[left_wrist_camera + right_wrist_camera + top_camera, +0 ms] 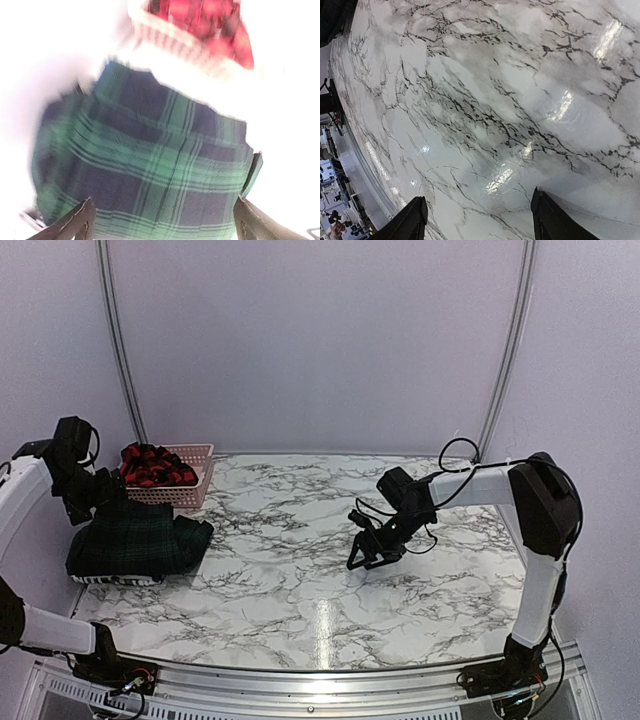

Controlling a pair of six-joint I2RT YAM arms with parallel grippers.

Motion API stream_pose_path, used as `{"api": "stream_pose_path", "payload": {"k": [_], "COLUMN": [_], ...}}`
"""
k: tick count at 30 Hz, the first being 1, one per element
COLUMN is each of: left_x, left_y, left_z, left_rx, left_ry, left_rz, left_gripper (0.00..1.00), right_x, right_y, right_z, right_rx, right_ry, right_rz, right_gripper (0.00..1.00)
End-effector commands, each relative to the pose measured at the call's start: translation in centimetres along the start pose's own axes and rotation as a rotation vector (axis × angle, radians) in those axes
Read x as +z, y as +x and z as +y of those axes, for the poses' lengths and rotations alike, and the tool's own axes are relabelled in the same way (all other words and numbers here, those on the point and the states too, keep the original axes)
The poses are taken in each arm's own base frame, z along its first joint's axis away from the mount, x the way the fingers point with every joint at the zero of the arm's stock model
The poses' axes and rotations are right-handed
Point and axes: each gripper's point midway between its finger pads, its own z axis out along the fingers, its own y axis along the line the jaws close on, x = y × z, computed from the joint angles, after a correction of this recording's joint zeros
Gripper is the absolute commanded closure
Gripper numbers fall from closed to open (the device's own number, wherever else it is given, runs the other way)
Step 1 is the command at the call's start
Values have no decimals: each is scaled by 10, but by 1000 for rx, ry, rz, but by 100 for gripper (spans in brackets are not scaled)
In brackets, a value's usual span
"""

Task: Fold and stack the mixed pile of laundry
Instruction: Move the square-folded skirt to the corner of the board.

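Note:
A folded dark green plaid garment [135, 538] lies at the table's left edge, on top of a striped piece [118, 579] whose edge peeks out below. My left gripper [88, 498] hovers just above its far left corner, open and empty; in the left wrist view the plaid [150, 165] fills the gap between the spread fingertips [80, 220]. A red-and-black checked shirt [152, 466] sits bunched in the pink basket [185, 494], seen blurred in the left wrist view [205, 25]. My right gripper [372, 550] hangs open over bare marble [485, 125] at mid-table, holding nothing.
The pink lattice basket stands at the back left, just behind the plaid stack. White curtain walls close in the back and sides. The table's metal front rail [320, 680] runs along the near edge between the arm bases.

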Motion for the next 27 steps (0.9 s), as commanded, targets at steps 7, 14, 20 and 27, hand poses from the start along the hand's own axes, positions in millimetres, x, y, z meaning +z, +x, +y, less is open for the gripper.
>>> {"api": "stream_pose_path", "payload": {"k": [7,14,20,27], "left_x": [93,127,98,-6], "left_y": [53,64,22,-48], "left_z": [27,60,36,-13], "left_rx": [-76,-18,-16,-82], "left_ry": [-158,-317,-192,86], "left_rz": [203,267,130,-159], "left_gripper": [1,1,1,1], "right_x": [-15,-37,-63,-115], "right_y": [-6,-6,-14,-32], "right_z": [-5,-8,0,16], "right_rx": [-1,-2,-27,-86], "right_ry": [-2,25,61,118], "right_rz": [-24,-63,-125,-269], "right_gripper": [30,28,26,22]}}
